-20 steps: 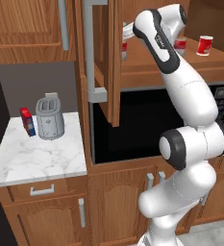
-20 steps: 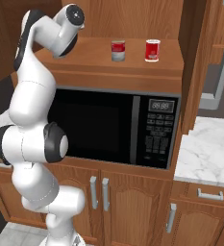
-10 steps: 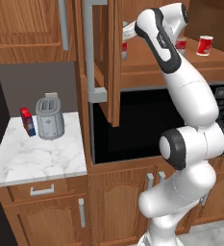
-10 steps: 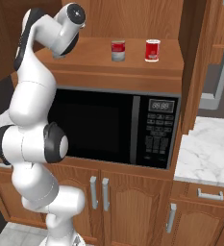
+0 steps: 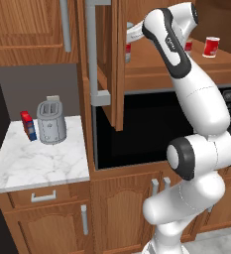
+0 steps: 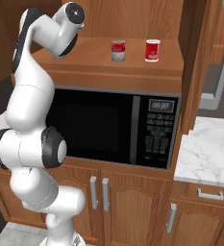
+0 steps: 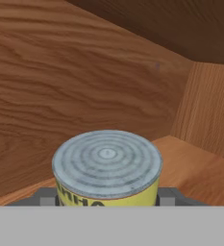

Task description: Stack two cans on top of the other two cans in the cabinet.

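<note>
Cabinet [image 6: 132, 57], door open: three red cans on the shelf, one [image 6: 118, 50] at 12 o'clock, one [image 6: 153, 50] at 1 o'clock, one partly hidden by the door. Yellow can [image 7: 107, 170] in hand view, at 6 o'clock, between the end effector's sides; whether clamped, cannot tell. Step judged: carrying or grasping the first can. Next: centre it over a red can, lower level.

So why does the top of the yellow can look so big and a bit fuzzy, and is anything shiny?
In the hand view the yellow can sits right under the camera, so it looks huge and its label letters are soft. In the right base view the two red cans look small and crisp, and the microwave door is flat black with no glare. In the left base view the toaster throws only a faint shadow.
</note>
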### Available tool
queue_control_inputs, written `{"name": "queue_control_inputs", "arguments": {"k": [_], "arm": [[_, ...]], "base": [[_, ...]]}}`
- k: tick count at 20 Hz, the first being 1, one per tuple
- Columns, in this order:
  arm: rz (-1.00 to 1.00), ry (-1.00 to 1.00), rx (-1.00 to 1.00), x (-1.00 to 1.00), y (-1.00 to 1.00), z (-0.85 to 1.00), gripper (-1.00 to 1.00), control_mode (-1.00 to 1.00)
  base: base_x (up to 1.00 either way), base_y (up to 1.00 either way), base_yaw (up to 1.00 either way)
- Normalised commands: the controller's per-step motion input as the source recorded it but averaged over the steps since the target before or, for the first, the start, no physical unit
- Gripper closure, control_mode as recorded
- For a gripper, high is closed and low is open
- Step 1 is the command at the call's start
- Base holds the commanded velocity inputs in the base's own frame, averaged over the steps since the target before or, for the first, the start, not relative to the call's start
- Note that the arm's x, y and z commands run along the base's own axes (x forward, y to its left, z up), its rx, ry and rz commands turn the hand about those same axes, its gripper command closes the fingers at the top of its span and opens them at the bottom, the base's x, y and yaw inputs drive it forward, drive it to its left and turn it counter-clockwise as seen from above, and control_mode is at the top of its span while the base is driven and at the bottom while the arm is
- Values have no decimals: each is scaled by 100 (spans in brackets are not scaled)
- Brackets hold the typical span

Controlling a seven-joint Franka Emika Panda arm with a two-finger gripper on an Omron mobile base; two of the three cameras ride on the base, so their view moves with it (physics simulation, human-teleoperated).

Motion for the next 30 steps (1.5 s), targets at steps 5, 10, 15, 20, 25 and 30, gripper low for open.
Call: {"name": "queue_control_inputs", "arguments": {"k": [5, 10, 15, 20, 25, 30], "arm": [[0, 0, 0, -14, 3, -2, 100, -100], [0, 2, 0, -1, 0, -13, 100, -100], [0, 0, 0, 2, 0, -13, 100, -100], [0, 0, 0, 2, 0, -2, 100, -100], [0, 0, 0, 0, 0, 13, 100, -100], [0, 1, 0, 0, 0, 15, 100, -100]], "base": [[0, 0, 0], [0, 0, 0], [0, 0, 0], [0, 0, 0], [0, 0, 0], [0, 0, 0]]}}
